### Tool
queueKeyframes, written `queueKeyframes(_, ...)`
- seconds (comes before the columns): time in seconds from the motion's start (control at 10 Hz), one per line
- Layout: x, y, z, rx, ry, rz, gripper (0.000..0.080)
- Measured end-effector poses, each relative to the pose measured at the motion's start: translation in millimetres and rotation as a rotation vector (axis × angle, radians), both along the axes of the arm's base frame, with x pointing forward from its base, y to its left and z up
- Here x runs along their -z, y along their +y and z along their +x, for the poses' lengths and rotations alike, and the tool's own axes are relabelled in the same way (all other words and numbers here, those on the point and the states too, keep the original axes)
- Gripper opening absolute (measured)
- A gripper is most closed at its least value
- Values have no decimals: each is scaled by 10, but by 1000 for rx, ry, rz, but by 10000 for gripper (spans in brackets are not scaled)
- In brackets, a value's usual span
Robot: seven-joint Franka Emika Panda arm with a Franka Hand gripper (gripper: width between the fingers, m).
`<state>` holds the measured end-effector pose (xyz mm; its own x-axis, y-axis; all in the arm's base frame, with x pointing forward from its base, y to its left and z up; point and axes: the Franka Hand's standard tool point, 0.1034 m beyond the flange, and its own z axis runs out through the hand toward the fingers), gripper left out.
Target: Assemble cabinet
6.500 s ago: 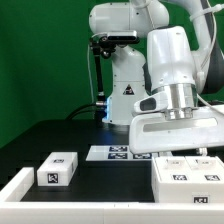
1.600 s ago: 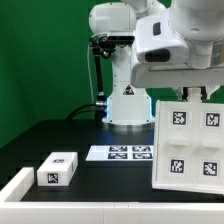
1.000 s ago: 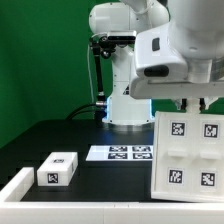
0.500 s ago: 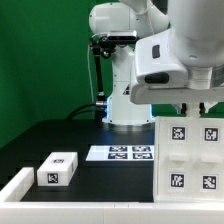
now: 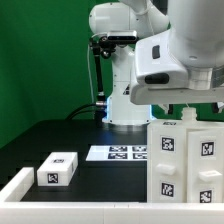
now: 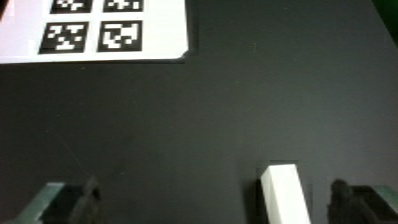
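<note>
Cabinet (image 5: 185, 165): upright on the table, tagged face showing.
Gripper (image 6: 210, 198): fingers spread wide, the cabinet's top knob between them, unclamped.

A robotics research lab, not a home or a shop. A flat white marker board (image 5: 118, 153) printed with square black-and-white tags lies on a matte black table (image 5: 75, 140). Just behind the marker board stands a white industrial robot arm (image 5: 125, 60), with dark cables (image 5: 96, 70) and a blue glow (image 5: 103, 112) at its side. A plain green backdrop (image 5: 40, 50) fills the wall behind. To the exterior view's left of the marker board a small white block (image 5: 57, 170), and to its right the white cabinet (image 5: 185, 165), carry similar tags.
</note>
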<state>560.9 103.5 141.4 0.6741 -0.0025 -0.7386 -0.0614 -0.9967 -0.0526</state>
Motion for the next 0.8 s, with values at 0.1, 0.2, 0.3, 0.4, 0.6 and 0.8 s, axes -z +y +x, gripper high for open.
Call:
queueKeyframes(0.1, 0, 0, 0, 0, 0, 0, 643)
queueKeyframes(0.2, 1, 0, -1, 0, 0, 0, 648)
queueKeyframes(0.3, 1, 0, -1, 0, 0, 0, 648)
queueKeyframes(0.4, -14, -2, 10, -4, -7, 5, 648)
queueKeyframes(0.6, -202, -82, -108, -3, -57, 12, 649)
queueKeyframes(0.8, -311, -260, -342, -16, -83, 39, 649)
